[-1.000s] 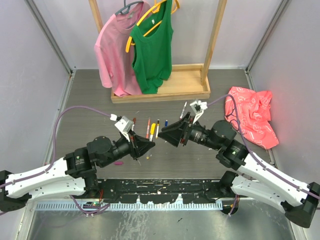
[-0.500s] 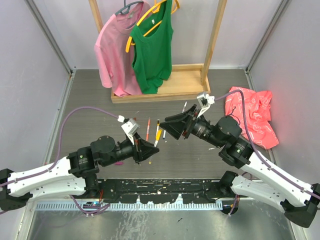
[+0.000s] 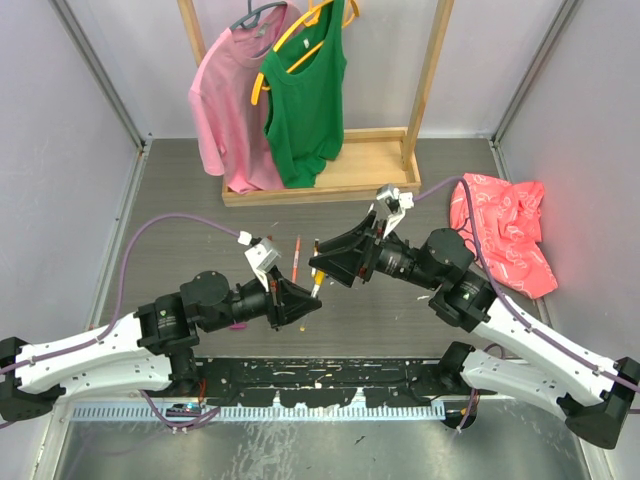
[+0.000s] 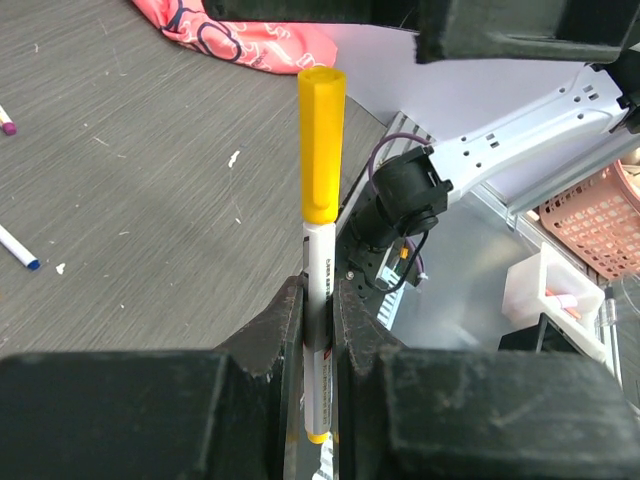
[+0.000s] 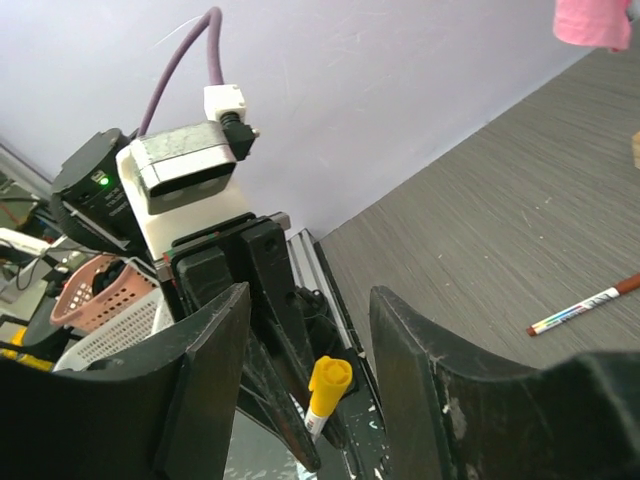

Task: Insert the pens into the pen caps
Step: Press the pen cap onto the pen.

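Note:
A white-barrelled pen (image 4: 322,265) with a yellow pen cap (image 4: 322,140) on its end stands upright between the fingers of my left gripper (image 4: 320,292), which is shut on the barrel. In the top view the left gripper (image 3: 303,303) points up and right at my right gripper (image 3: 322,268), nose to nose. The right gripper (image 5: 310,295) is open. The yellow cap (image 5: 330,378) shows between and just beyond its jaws, touching neither. Loose pens lie on the table: a red-ended one (image 3: 296,258), a blue-tipped one (image 4: 16,246) and a brown-tipped one (image 5: 585,305).
A wooden rack (image 3: 320,180) at the back carries a pink shirt (image 3: 232,100) and a green tank top (image 3: 306,95). A crumpled red cloth (image 3: 502,232) lies at the right. Pink and white baskets (image 4: 600,205) stand beyond the table's near edge.
My right gripper has risen a little, its jaws now framing the capped end of the pen. The left gripper has shifted slightly right, still shut on the pen.

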Controlling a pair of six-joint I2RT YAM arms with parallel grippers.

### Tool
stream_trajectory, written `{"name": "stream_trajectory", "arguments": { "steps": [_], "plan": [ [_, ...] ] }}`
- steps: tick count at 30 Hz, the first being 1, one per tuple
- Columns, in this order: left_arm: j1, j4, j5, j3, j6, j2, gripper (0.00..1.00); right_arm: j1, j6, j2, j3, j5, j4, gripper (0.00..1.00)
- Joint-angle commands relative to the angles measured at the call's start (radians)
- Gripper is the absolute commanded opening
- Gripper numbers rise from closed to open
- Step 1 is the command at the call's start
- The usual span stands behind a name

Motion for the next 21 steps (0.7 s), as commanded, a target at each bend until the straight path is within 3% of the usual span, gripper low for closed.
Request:
{"name": "stream_trajectory", "arguments": {
  "steps": [1, 11, 19, 21],
  "plan": [
    [0.003, 0.090, 0.017, 0.034, 0.021, 0.000, 0.00, 0.003, 0.008, -0.005, 0.002, -0.073, 0.096, 0.55],
    [0.002, 0.118, 0.042, 0.039, 0.023, 0.001, 0.00, 0.003, 0.037, -0.026, -0.045, -0.084, 0.100, 0.53],
    [0.002, 0.122, 0.024, 0.039, 0.021, 0.003, 0.00, 0.004, 0.053, -0.036, -0.065, -0.093, 0.118, 0.23],
    [0.002, 0.122, 0.016, 0.041, 0.019, 0.003, 0.00, 0.004, 0.061, -0.043, -0.078, -0.094, 0.136, 0.10]
  ]
}}
